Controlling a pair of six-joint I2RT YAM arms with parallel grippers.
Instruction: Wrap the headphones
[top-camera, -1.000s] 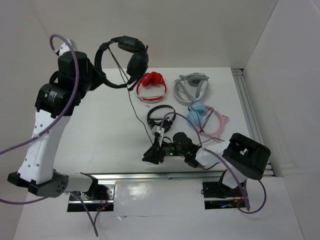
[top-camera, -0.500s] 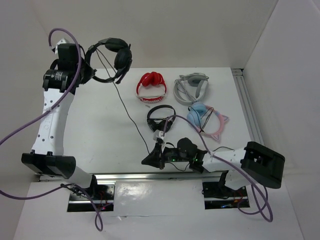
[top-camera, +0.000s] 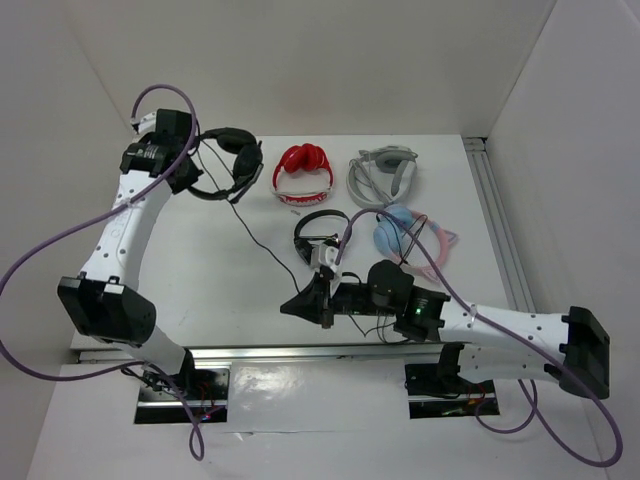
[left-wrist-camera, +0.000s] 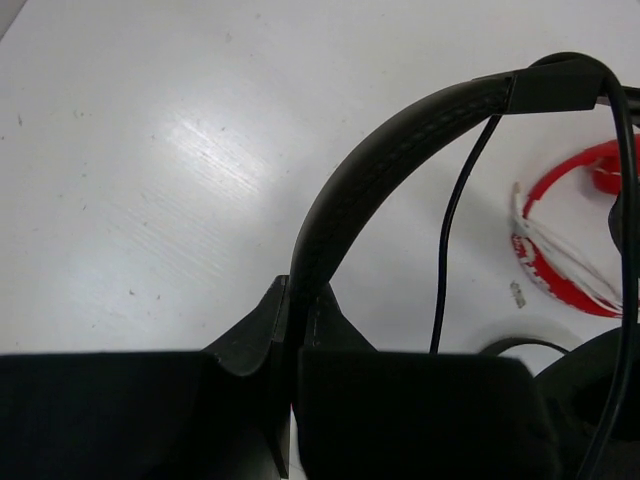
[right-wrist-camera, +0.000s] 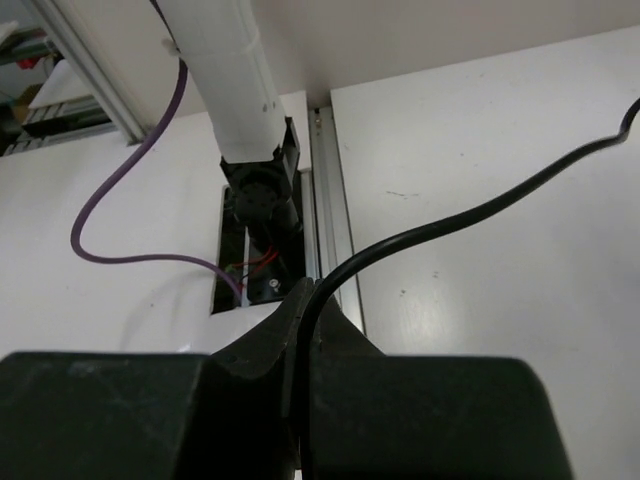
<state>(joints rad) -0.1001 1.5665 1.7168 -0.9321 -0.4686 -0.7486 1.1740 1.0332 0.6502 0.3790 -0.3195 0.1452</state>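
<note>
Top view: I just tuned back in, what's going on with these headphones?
The left gripper is shut on the headband of the large black headphones at the far left of the table. The right gripper pinches their cable near the front edge. It runs loose between them, not yet wrapped.

**Headphones** (top-camera: 236, 165): one pair, over-ear, all black.
- **Headband** (left-wrist-camera: 380, 170): wide, padded, with a stitched texture. It is clamped edge-on between the fingers of the left gripper (left-wrist-camera: 297, 312).
- **Earcups** (top-camera: 247, 160): thick and close together, on the side toward the red headphones (top-camera: 303, 172).
- **Position:** just left of the red headphones and apart from them. Whether the set touches the table cannot be told.
- **Cable** (top-camera: 262, 238): long, thin, black and unwound. It trails from the earcups toward the front edge of the table, and its far stretch is pinched in the right gripper (right-wrist-camera: 300, 300).
</note>
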